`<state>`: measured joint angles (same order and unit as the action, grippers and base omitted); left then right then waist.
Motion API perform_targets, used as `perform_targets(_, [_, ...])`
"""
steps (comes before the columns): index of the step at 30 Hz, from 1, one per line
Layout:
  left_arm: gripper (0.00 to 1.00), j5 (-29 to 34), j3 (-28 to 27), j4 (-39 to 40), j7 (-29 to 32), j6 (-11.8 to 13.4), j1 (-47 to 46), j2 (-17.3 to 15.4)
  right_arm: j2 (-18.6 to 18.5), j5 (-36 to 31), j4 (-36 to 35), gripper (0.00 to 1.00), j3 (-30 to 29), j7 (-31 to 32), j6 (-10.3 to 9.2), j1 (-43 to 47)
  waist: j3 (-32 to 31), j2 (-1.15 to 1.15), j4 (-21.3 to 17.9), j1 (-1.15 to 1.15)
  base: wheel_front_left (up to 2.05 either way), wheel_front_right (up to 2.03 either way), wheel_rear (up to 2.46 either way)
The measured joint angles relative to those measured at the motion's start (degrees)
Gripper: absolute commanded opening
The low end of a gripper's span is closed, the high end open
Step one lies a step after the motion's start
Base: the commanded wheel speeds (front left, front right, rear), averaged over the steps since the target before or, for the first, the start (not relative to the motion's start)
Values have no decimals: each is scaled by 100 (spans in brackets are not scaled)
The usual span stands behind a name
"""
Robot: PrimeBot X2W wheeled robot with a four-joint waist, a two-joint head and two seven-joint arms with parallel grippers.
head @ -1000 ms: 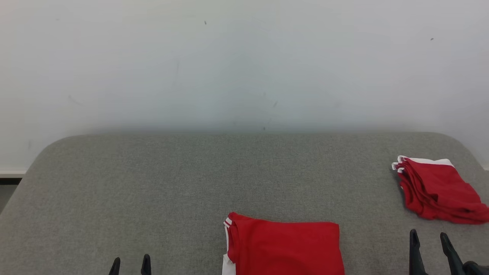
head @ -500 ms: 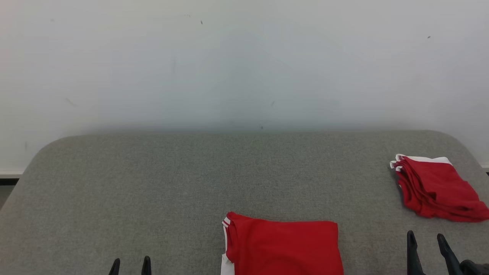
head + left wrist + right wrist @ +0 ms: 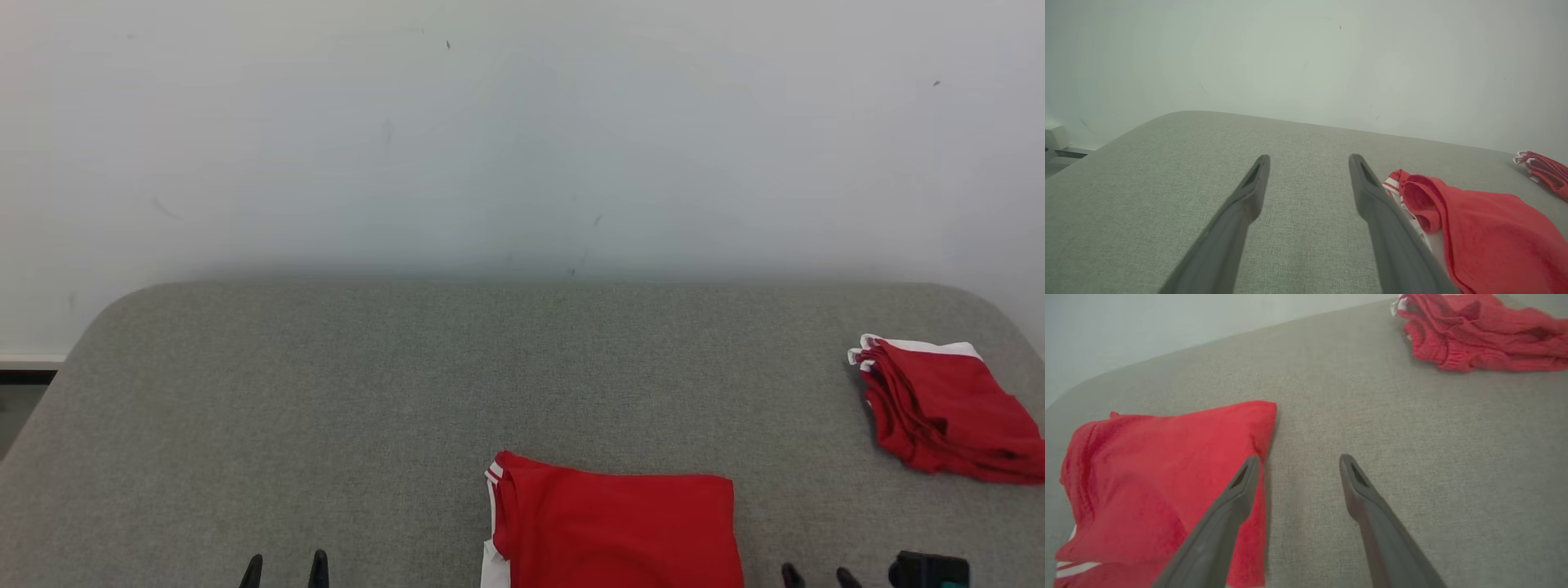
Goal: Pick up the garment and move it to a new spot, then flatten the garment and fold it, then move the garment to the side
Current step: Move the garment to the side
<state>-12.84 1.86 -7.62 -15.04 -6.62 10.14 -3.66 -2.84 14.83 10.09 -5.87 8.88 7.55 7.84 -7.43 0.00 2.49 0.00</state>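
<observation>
Head view: left gripper (image 3: pixel 286 570) well left of folded garment (image 3: pixel 612 531), right gripper (image 3: pixel 816 576) just right; both spread, empty.

This looks like a bare test room or lab corner rather than a home. A padded table (image 3: pixel 326 392) covered in grey woven fabric, with rounded far corners, stands against a plain white wall (image 3: pixel 522 147) flecked with small dark scuffs. A pale skirting strip (image 3: pixel 28 359) runs along the wall's foot beyond the table's left edge. A folded red garment (image 3: pixel 612 531) lies at the near edge, and a matching red stack (image 3: pixel 939 408) near the far right corner.
</observation>
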Motion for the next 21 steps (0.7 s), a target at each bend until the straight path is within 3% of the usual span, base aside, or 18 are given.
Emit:
perform_targets(4, [100,9,14,-26,0,1,-12,12,-4,20,-282,100,266,1446,0,-1,18,0,52,0,0,0,0])
perform_targets(10, [100,26,115,-92,0,9,-137,31,0,-15,-396,100,276,2814,0,-521,120,0,144,0,0,0,0])
perform_targets(14, [100,67,221,-169,0,8,-237,40,-4,-55,172,100,110,3216,-1,-803,163,0,269,0,0,0,0])
perform_targets(21, [100,74,319,-120,0,4,-235,-3,-3,-158,977,100,66,3188,0,-1339,235,0,555,0,0,0,0])
